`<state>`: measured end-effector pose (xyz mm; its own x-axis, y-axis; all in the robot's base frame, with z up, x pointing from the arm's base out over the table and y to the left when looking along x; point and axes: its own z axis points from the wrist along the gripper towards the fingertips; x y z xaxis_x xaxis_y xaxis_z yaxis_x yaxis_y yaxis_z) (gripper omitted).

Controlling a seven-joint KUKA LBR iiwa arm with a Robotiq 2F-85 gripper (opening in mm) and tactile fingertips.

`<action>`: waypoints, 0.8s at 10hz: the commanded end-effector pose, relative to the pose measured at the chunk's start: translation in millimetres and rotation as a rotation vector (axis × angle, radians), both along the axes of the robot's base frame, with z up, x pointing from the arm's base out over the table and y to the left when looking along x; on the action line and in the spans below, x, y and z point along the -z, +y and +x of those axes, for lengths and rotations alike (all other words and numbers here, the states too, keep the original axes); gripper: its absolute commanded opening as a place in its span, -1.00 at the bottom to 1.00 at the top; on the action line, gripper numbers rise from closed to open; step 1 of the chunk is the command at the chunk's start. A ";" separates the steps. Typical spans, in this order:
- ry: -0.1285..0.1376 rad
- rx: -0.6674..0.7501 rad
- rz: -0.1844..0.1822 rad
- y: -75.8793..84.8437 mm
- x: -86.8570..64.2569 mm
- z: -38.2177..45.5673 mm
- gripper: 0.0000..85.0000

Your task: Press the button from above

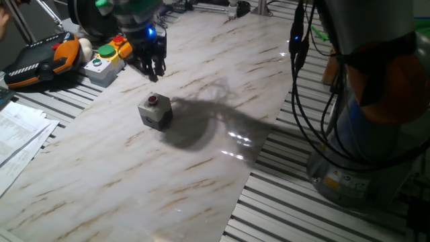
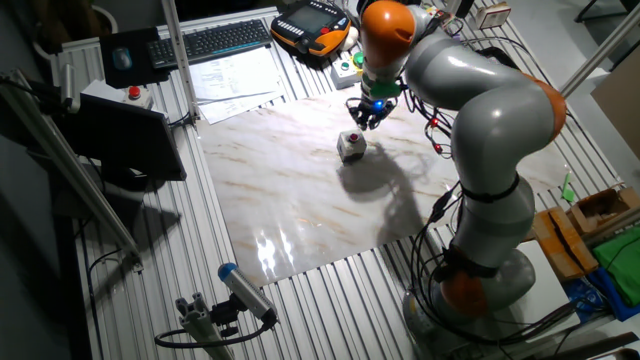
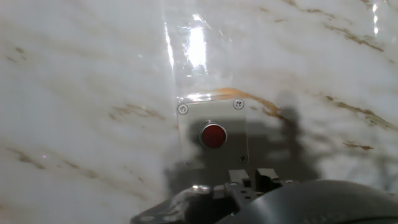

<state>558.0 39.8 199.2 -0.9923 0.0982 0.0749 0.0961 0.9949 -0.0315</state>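
The button (image 1: pixel 154 100) is small, round and red, on top of a small grey cube-shaped box (image 1: pixel 156 114) that stands on the marble-patterned board (image 1: pixel 134 181). My gripper (image 1: pixel 154 72) hangs a little above and behind the box, pointing down, without touching it. In the other fixed view the gripper (image 2: pixel 365 117) is just above and to the right of the box (image 2: pixel 351 146). In the hand view the button (image 3: pixel 213 135) is near the middle, on its housing (image 3: pixel 236 118), and the gripper (image 3: pixel 254 180) shows at the bottom edge. The fingers are slightly open; I cannot tell whether they are moving.
A yellow and grey box with green and red buttons (image 1: pixel 106 58) sits at the board's far left edge, beside an orange and black pendant (image 1: pixel 40 62). Papers (image 1: pixel 17 131) lie to the left. Cables (image 1: pixel 302 87) and the arm's base (image 1: pixel 376 101) stand at the right.
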 end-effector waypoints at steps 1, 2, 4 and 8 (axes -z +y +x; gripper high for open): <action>-0.008 -0.001 -0.005 -0.4 -2.4 -1.8 -0.98; -0.021 -0.004 -0.014 -0.4 -3.4 -3.0 -0.98; -0.078 -0.013 -0.041 -0.3 -1.5 -2.4 -0.98; -0.107 -0.009 0.000 -0.3 -1.5 -2.4 -0.98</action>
